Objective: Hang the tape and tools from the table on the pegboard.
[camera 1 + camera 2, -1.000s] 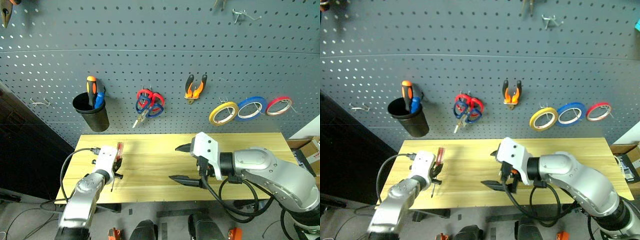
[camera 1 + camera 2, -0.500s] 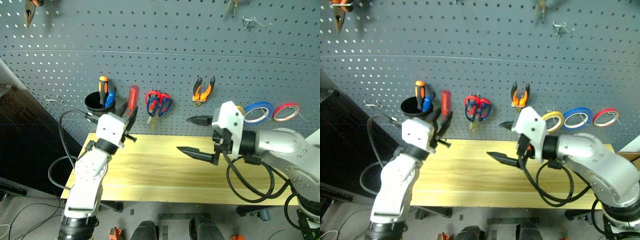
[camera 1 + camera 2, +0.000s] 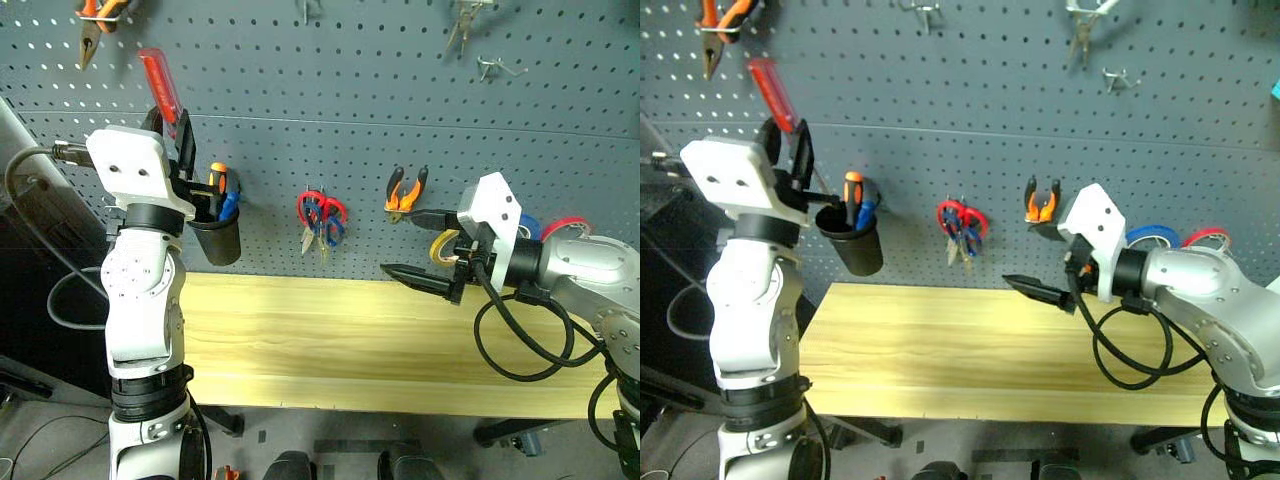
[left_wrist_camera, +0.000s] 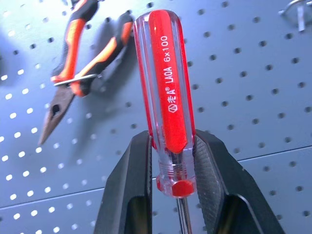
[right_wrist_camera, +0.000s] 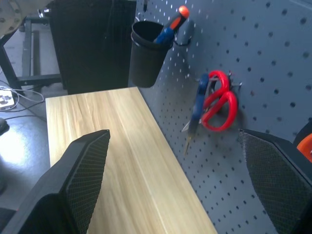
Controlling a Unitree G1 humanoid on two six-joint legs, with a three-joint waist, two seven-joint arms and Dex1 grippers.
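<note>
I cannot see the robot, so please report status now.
Left gripper jaws shut on red screwdriver, raised at pegboard. Right gripper open, empty. Nothing blocking.

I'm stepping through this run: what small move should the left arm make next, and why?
Probably ease the red-handled screwdriver down toward the black cup on the pegboard. The left gripper holds it raised above the cup, and the table looks bare.
</note>
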